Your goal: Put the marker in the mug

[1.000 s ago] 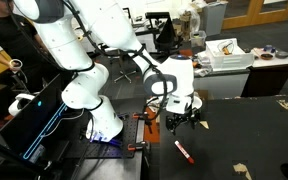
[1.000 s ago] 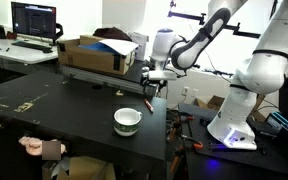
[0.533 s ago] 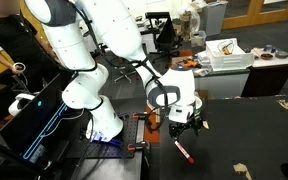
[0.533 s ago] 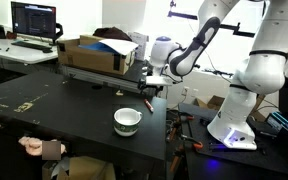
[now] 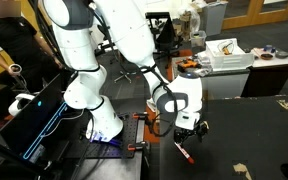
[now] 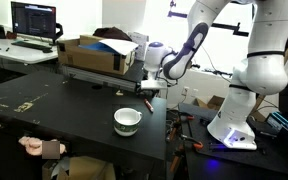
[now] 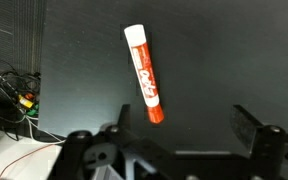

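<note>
The red marker [image 7: 144, 73] with a white cap lies flat on the black table, red end nearest my jaws in the wrist view. It also shows in an exterior view [image 5: 184, 152], just below the gripper [image 5: 191, 130]. The gripper [image 7: 179, 125] is open and empty, low over the table, with the marker's red end beside one finger rather than centred between the two. The white mug [image 6: 127, 121] stands on the table in front of the gripper [image 6: 149, 97]. I can make out the marker in that view.
A cardboard box [image 6: 94, 52] sits at the table's back edge, with a monitor [image 6: 34, 20] beyond it. A laptop [image 5: 34, 115] and red clamps [image 5: 139, 118] are at the table's edge near the robot base. A person's hand [image 6: 34, 147] rests at the table's near corner.
The gripper has dropped lower toward the table and shifted slightly over the marker. The marker and mug have not moved.
</note>
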